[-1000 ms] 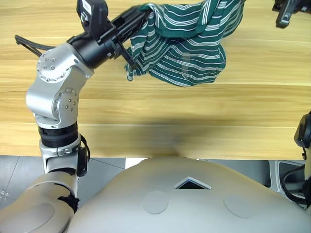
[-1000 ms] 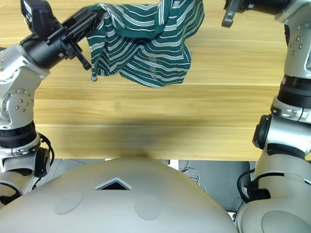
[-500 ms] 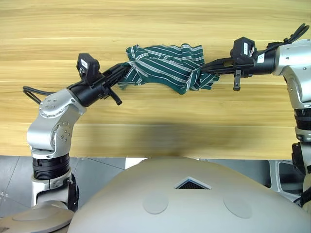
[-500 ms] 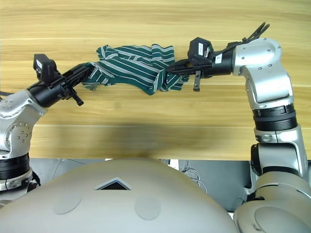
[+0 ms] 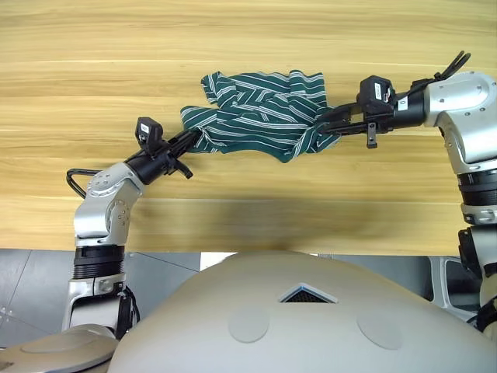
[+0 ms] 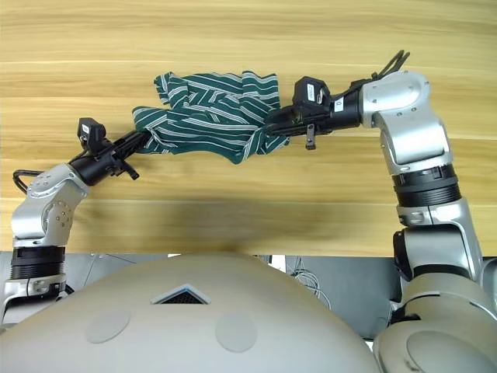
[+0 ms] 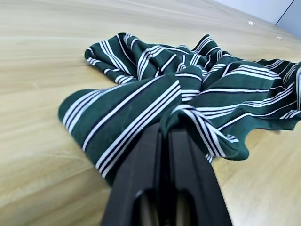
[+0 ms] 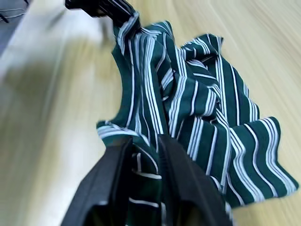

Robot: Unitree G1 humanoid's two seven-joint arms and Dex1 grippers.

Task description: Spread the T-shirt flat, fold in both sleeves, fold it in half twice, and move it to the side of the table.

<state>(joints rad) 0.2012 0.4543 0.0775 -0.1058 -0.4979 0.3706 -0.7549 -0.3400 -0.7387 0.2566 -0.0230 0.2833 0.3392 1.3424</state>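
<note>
T-shirt (image 5: 260, 116): green with white stripes, crumpled in a heap on the desk (image 5: 233, 47). At its left edge, left pincer (image 5: 198, 138), clamped on cloth. At its right edge, right pincer (image 5: 324, 123), clamped on bunched cloth.

Stickers (image 5: 144, 127) on the wrist cameras (image 5: 373, 85) are too small to read

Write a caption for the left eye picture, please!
The left gripper and right gripper pinch opposite ends of a crumpled green, white-striped T-shirt on a light wooden table.
</note>
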